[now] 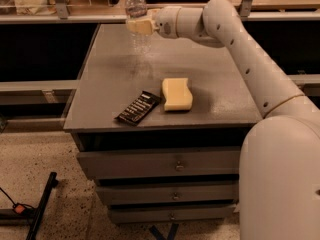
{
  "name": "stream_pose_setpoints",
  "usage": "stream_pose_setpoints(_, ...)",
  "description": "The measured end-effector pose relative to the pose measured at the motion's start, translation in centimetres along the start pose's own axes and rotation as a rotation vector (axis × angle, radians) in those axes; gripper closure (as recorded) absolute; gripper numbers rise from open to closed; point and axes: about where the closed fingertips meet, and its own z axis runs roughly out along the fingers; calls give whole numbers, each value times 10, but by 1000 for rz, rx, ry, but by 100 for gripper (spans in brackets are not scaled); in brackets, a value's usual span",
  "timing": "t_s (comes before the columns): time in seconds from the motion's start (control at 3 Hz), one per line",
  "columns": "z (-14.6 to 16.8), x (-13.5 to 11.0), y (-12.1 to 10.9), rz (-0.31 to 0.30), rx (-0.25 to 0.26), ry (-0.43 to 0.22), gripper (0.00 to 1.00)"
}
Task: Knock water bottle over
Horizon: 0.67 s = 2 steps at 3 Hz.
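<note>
The water bottle (136,6) is clear with a white cap and stands roughly upright near the back left of the grey table top (165,64). My gripper (138,26) reaches in from the right at the end of the white arm (235,34). Its tan fingers (134,26) are closed across the bottle's middle. The bottle's clear lower part (142,43) shows below the fingers; I cannot tell whether its base touches the table.
A yellow sponge (176,94) and a black snack packet (138,107) lie near the table's front edge. Drawers (175,164) are below the top. Shelving runs behind the table. A black stand leg (42,204) is on the floor at left.
</note>
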Motion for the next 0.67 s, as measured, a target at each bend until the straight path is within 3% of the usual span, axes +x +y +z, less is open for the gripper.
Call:
stream_pose_setpoints(0.33, -28, -19, -13, -116, 61, 96, 100)
stream_pose_setpoints(0.67, -51, -28, -14, -291, 93, 264, 100)
